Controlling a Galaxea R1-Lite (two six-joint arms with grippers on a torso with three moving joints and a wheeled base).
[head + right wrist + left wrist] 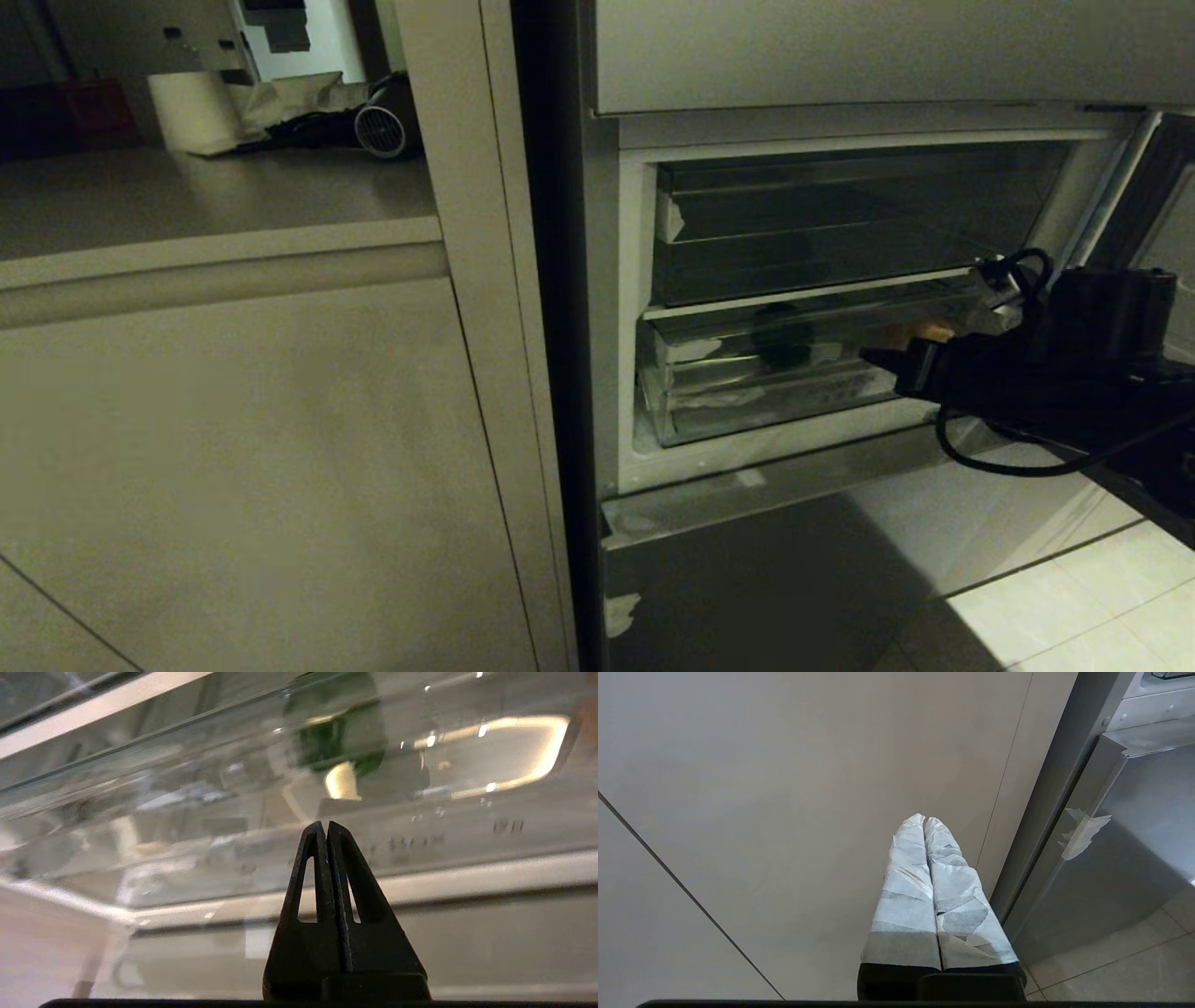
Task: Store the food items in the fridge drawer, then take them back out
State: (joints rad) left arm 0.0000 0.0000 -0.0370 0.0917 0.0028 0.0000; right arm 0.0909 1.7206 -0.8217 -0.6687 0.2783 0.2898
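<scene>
The fridge drawer [747, 392] is the lower clear bin in the open grey steel fridge; it sits pushed in. Through its clear front wall [187, 826] show a small orange-brown food item [920, 331] at the right and a dark green thing [780, 341] near the middle. The green thing [336, 732] shows blurred in the right wrist view too. My right gripper [864, 355] [326, 823] is shut and empty, its tip close before that front wall, just below the orange-brown item. My left gripper [924, 817], its fingers wrapped in white tape, is shut and empty beside a beige cabinet panel [784, 788].
A deeper clear bin [840, 224] sits above the drawer. The fridge door [1158, 187] stands open at the right behind my right arm. Below is a steel front panel [747, 579], with tiled floor [1074, 607] beside it. A counter [187, 196] with a paper roll [191, 112] is at the left.
</scene>
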